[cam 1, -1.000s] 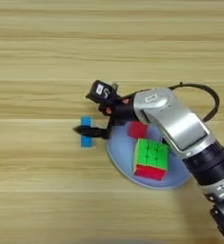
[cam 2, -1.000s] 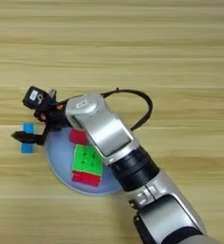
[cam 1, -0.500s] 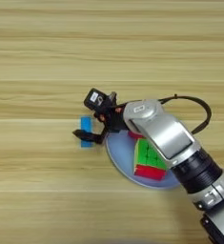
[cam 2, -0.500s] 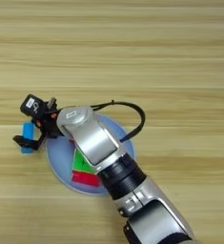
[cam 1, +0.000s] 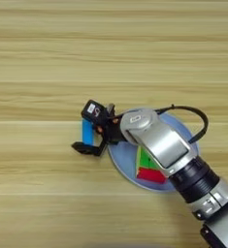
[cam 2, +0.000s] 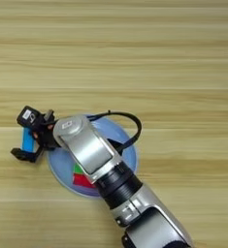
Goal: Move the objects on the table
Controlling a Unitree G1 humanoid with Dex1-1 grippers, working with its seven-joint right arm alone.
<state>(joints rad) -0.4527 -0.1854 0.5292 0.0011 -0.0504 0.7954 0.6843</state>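
**Claw Lowered to the Blue Bar**

Since one second ago, the silver forearm (cam 1: pixel 159 143) has stayed across the round pale blue plate (cam 1: pixel 118 157), and the claw (cam 1: pixel 89 131) has come down over the bare wood beside it. The plain red cube seen on the plate earlier is now hidden beneath the forearm.

Current state:

1. Claw. The two black fingers are spread apart. One fingertip (cam 1: pixel 92 110), carrying a pale label, lies at the upper end of the flat blue bar (cam 1: pixel 88 132). The other fingertip (cam 1: pixel 84 148) lies at the bar's lower end. The bar stands between them; contact with either finger cannot be confirmed from these views.

2. Flat blue bar. It rests on the light wooden surface (cam 1: pixel 47 63), lengthwise up and down in the picture, just left of the plate's rim and not on the plate.

3. Green-and-red puzzle cube (cam 2: pixel 79 175). It sits on the plate, partly covered by the forearm. Only a green patch and a red patch show.

4. Black cable (cam 2: pixel 127 127). It loops from the forearm over the far side of the plate.

5. Small black cube with pale dots. It cannot be told apart from the claw's black parts.
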